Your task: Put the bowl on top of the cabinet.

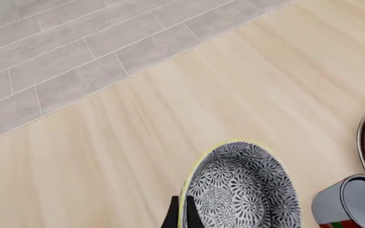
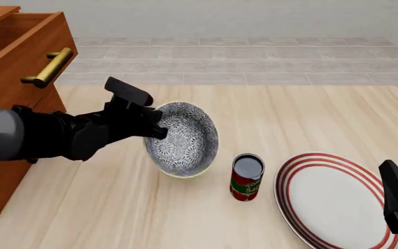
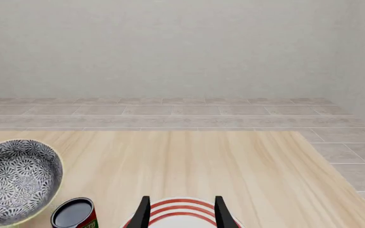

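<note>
Bowl (image 2: pixel 184 139) is held tilted above the surface (image 2: pixel 275 114), its left rim clamped by the left end effector (image 2: pixel 159 127), right of the cabinet (image 2: pixel 9 78). Can (image 2: pixel 246 176) stands just right of it, beside the plate (image 2: pixel 327 199). Right end effector (image 3: pixel 181 211) is parked over the plate, fingers apart.
</note>
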{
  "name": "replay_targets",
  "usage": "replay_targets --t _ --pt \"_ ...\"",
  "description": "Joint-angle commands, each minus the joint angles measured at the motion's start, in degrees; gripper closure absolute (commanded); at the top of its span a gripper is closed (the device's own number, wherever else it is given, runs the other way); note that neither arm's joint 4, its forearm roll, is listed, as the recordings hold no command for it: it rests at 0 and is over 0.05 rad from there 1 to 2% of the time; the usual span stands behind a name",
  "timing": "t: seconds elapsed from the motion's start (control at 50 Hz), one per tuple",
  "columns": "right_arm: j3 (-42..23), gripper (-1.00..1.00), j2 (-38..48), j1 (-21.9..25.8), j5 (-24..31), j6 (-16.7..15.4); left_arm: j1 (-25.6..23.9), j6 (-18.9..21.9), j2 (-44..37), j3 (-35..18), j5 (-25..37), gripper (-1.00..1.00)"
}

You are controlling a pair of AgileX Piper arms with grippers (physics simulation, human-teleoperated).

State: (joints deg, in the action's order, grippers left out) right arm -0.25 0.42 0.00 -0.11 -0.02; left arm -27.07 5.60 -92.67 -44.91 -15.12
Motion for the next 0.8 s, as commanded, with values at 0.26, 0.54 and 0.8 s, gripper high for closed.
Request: replay_targets --t 0.26,0.54,0.8 --pt "0.0 -1.0 0.0 0.0 0.0 0.0 -0.2 -0.8 16.7 4.4 4.2 1.0" --pt "0.0 -1.0 0.0 0.0 0.0 0.0 0.1 -2.6 30.6 5.3 10.9 1.0" --pt "0.0 -1.0 0.0 0.0 0.0 0.0 2.9 -7.0 39.2 3.0 16.9 1.0"
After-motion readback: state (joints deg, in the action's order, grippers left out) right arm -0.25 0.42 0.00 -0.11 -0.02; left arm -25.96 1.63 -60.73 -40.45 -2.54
